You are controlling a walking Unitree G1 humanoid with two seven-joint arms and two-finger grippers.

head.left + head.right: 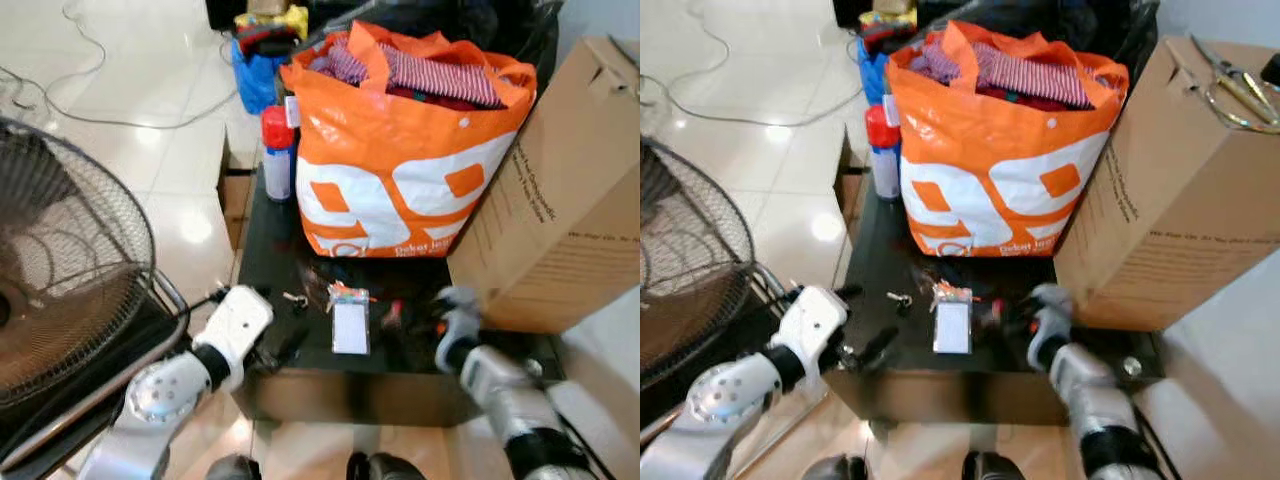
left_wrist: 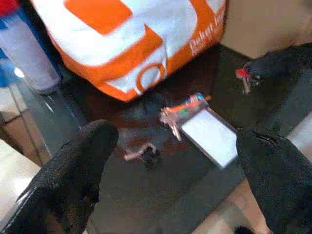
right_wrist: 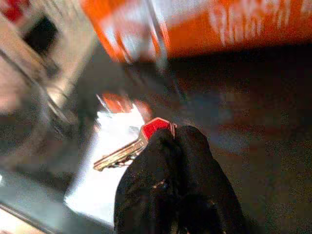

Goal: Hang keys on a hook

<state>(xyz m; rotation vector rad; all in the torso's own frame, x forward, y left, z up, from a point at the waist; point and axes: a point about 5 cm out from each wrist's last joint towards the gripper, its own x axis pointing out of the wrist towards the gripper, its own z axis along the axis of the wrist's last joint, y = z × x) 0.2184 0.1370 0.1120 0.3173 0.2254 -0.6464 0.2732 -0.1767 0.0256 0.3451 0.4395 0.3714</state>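
Held low over the near right part of the dark counter, the right end effector is seen with its two black fingers pressed together on a red-headed key; the metal blade sticks out sideways from the fingertips, just above the glossy surface. In the head views the same key is seen as a small red spot just left of the right end effector's silver wrist. The left end effector is held at the near left edge of the counter, its fingers spread wide and nothing between them.

Between the two end effectors, a white card holder lies flat on the counter, with an orange-and-green clip and a small bunch of keys attached at its far end. A further small key lies apart on the counter, just left of the card holder.

Behind these, a large orange-and-white bag stuffed with striped cloth is set on the far part of the counter. A spray can with a red cap is stood at the bag's left side. A brown cardboard box is seen to the right, touching the bag. A wire-caged fan is placed on the floor at the near left.
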